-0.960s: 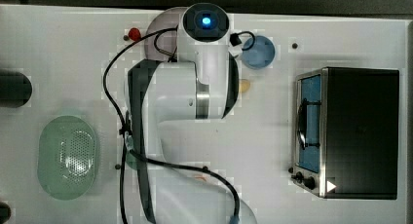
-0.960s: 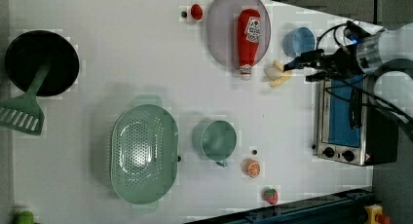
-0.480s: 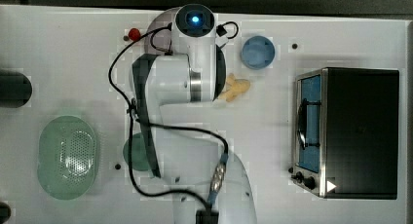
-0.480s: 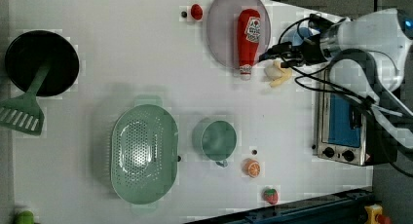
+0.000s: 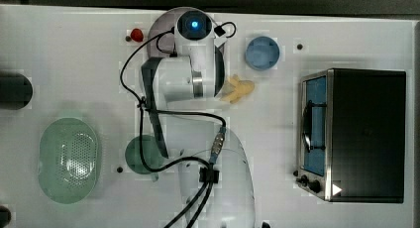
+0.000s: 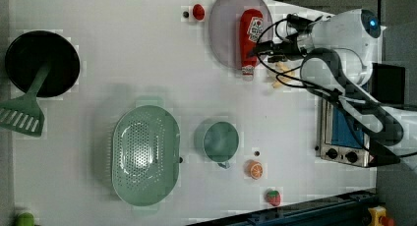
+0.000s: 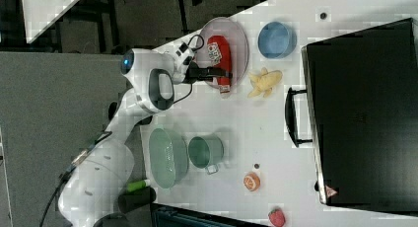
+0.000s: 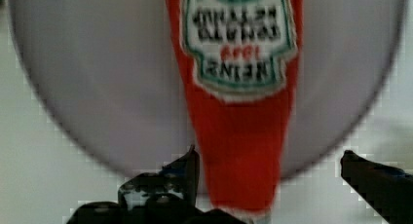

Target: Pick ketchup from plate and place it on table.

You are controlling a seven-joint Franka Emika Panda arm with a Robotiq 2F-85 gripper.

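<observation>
Top view: the white arm (image 5: 190,79) reaches across the counter (image 5: 74,64) over the lilac plate (image 5: 157,27), beside a blue bowl (image 5: 262,53).

Left view: the ketchup bottle (image 6: 250,37) lies flat on the plate, cap just past the rim; the gripper (image 6: 261,48) hovers beside it.

Right view: a peeled banana (image 7: 264,83) lies near the plate.

Wrist view: the gripper's fingers (image 8: 187,173) are spread wide, straddling the bottle's neck without touching.
</observation>
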